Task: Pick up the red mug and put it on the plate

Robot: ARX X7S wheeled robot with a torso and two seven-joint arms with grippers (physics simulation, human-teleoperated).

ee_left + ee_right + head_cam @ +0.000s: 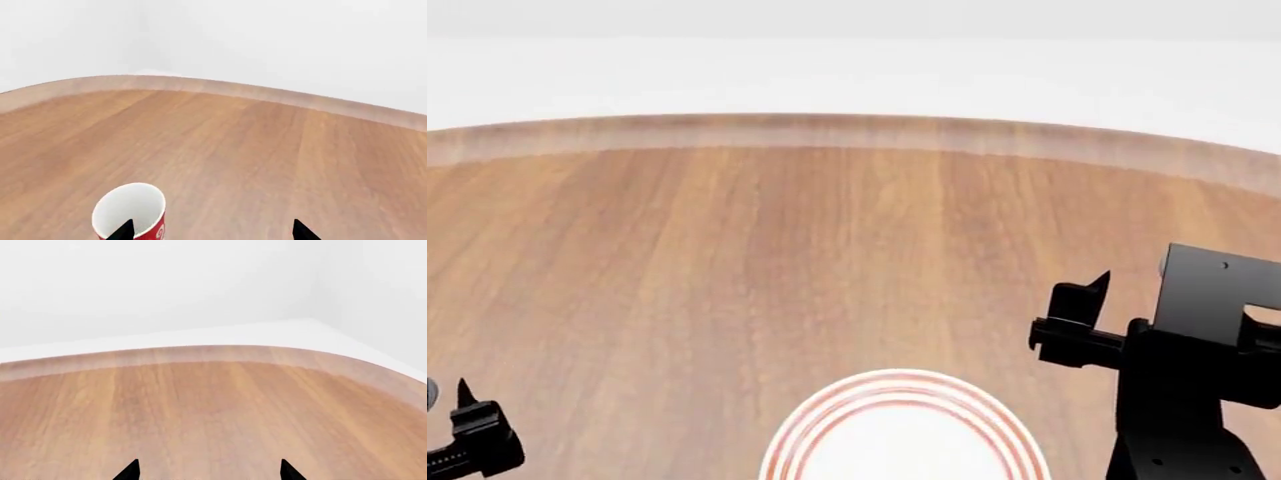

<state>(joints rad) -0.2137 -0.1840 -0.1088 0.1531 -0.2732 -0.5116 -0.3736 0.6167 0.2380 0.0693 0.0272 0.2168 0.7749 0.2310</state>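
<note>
Here the red mug (131, 212) stands upright on the wooden surface (253, 150), and it shows only in the left wrist view. Its white inside is open to the camera, and a strip of the red outer wall with a white pattern shows at one side. No handle is visible from this angle. One black fingertip (122, 230) of the left hand (213, 231) overlaps the mug's rim in the picture, while the other fingertip is well apart from it over bare wood. So the two fingers are spread wide, and they do not clamp the mug; I cannot tell if the near fingertip really touches it.

In the head view the plate (814, 430) lies flat at the near edge of the surface, in the middle, with red rings around its white centre; the lower part is cut off by the picture. The mug is not seen in this view. The left hand (467, 430) appears only as a small black part in the lower left corner. The right hand (1081, 315) hangs above the surface to the right of the plate, clearly apart from it.

In the right wrist view two black fingertips (128, 471) stand far from each other over empty wood, so the right hand is also spread and holds nothing. Behind the curved far edge of the surface there is a plain white wall (167, 285).
</note>
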